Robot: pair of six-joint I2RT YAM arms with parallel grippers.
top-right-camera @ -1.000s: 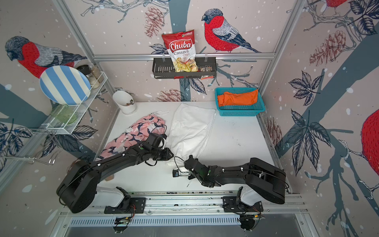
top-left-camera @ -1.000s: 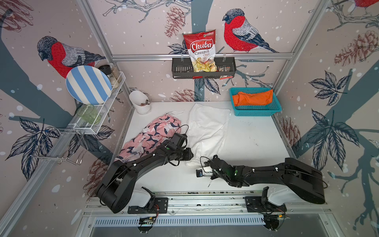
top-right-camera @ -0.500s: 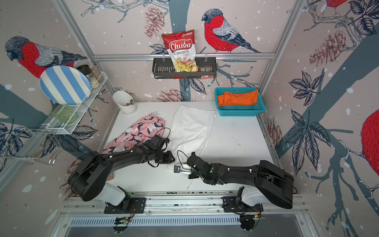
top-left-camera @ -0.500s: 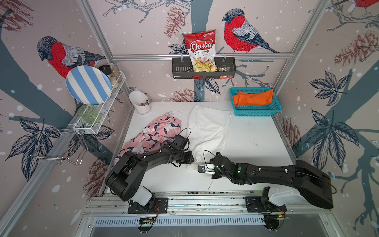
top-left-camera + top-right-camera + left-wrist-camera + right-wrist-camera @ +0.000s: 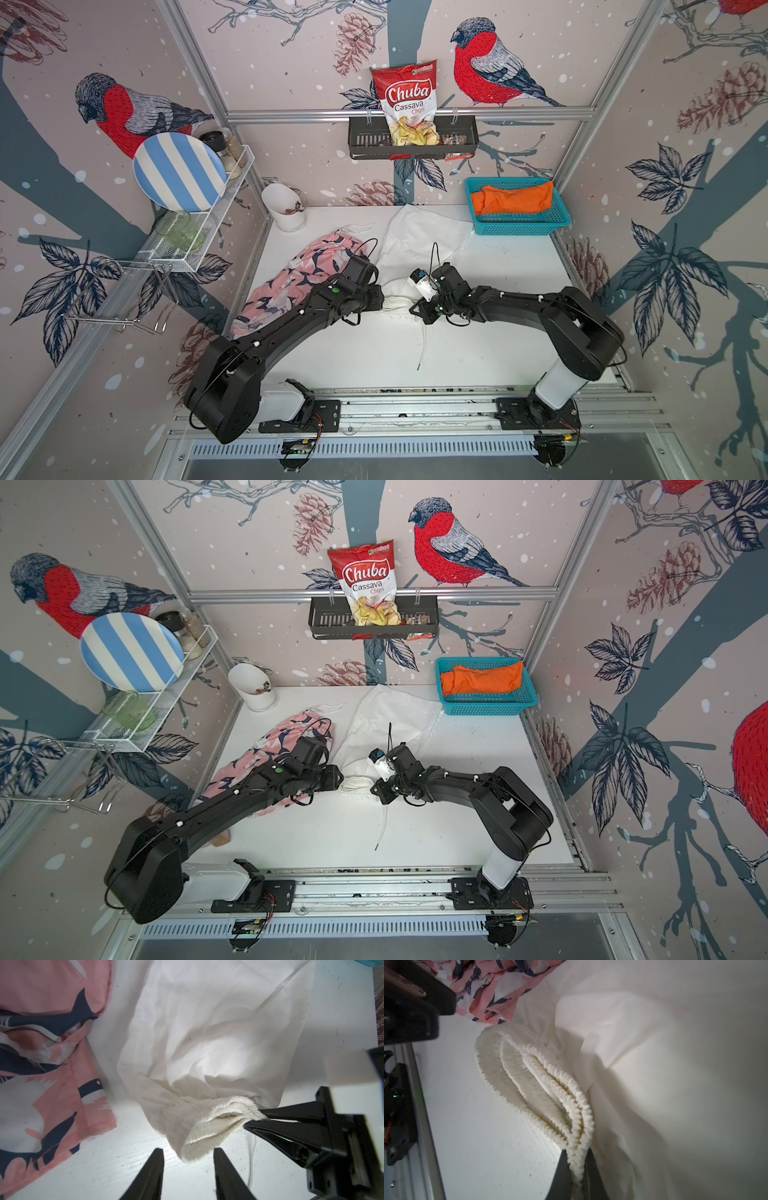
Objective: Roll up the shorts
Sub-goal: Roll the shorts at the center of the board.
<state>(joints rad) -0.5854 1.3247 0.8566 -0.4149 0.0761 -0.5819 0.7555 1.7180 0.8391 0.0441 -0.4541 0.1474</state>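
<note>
In both top views you'll find the white shorts (image 5: 419, 245) spread on the worktop (image 5: 498, 270) towards the back. Their gathered waistband (image 5: 397, 305) is bunched at the near end, between the left pincer (image 5: 383, 300) and the right pincer (image 5: 412, 309), which face each other across it. The pink shorts (image 5: 303, 270) lie crumpled just beside them on the left arm's side, partly under that arm. The orange shorts (image 5: 513, 199) sit bundled in the teal basket (image 5: 519, 229) at the back corner on the right arm's side. A thin white drawstring (image 5: 424, 345) trails from the waistband towards the front edge. From up here you can't make out either pincer's jaws. In the left wrist view your left pincer (image 5: 188, 1150) stands released, its two fingers apart, with the folded end of the waistband (image 5: 207, 1126) lying between the tips and, as far as I can tell, touched by neither. The same view shows the right pincer (image 5: 254, 1120) clenched on the far end of the elastic. In the right wrist view the right pincer (image 5: 576, 1154) grips the stacked ruffled layers of the waistband (image 5: 529, 1088), jaws pressed against the cloth. The band loops away over the bare worktop, and a patch of the pink shorts (image 5: 488, 987) shows beyond it.
</note>
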